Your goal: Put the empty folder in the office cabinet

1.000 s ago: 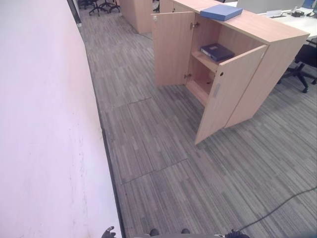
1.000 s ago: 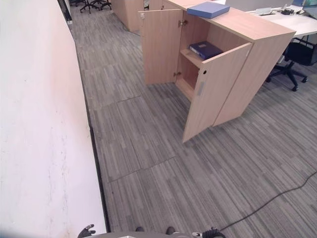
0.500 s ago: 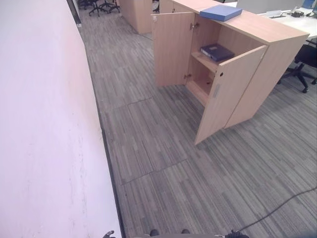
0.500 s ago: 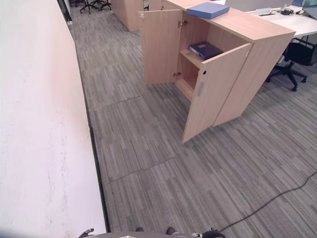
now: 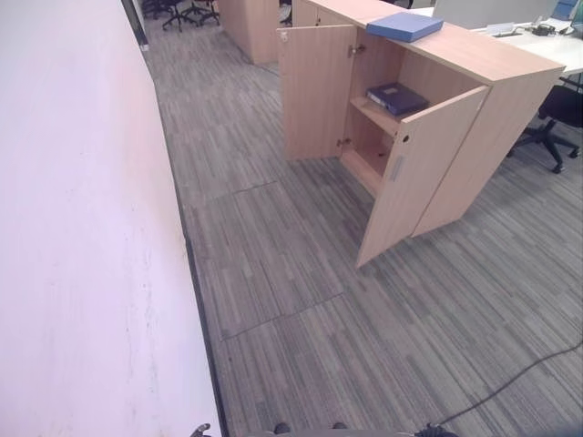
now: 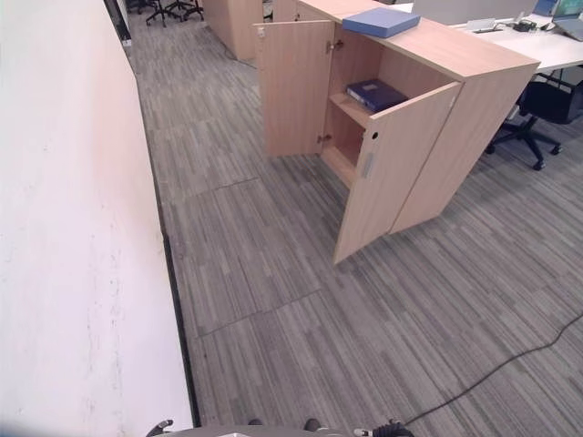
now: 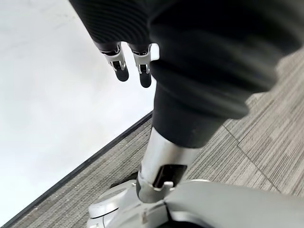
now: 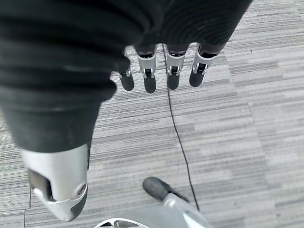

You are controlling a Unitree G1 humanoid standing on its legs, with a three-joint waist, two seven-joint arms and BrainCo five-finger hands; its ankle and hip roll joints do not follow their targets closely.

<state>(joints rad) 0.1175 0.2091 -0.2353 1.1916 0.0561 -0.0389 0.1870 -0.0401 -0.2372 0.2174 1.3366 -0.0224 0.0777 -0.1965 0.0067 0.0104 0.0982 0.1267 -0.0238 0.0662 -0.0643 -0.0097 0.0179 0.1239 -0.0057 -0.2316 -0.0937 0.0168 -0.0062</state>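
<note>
A wooden office cabinet [image 5: 492, 82] stands ahead to the right with both doors open. A dark blue folder [image 5: 398, 96] lies flat on its upper shelf. A lighter blue folder [image 5: 404, 25] lies on the cabinet's top. My left hand [image 7: 142, 71] hangs by my side next to the white wall, fingers relaxed and empty. My right hand [image 8: 149, 78] hangs over the grey carpet, fingers straight and empty. Both hands are far from the cabinet and the folders.
A white wall [image 5: 82, 228] runs along my left. The cabinet's near door [image 5: 419, 164] juts out over the carpet; the far door [image 5: 317, 91] stands open towards me. A desk [image 5: 547, 36] and a black office chair [image 5: 556, 114] sit at the right. Another cabinet [image 5: 250, 23] stands further back.
The whole view has shifted slightly, so the camera moved. My left hand has stayed about as high at the bottom edge of the eye views. The folders and doors have not moved.
</note>
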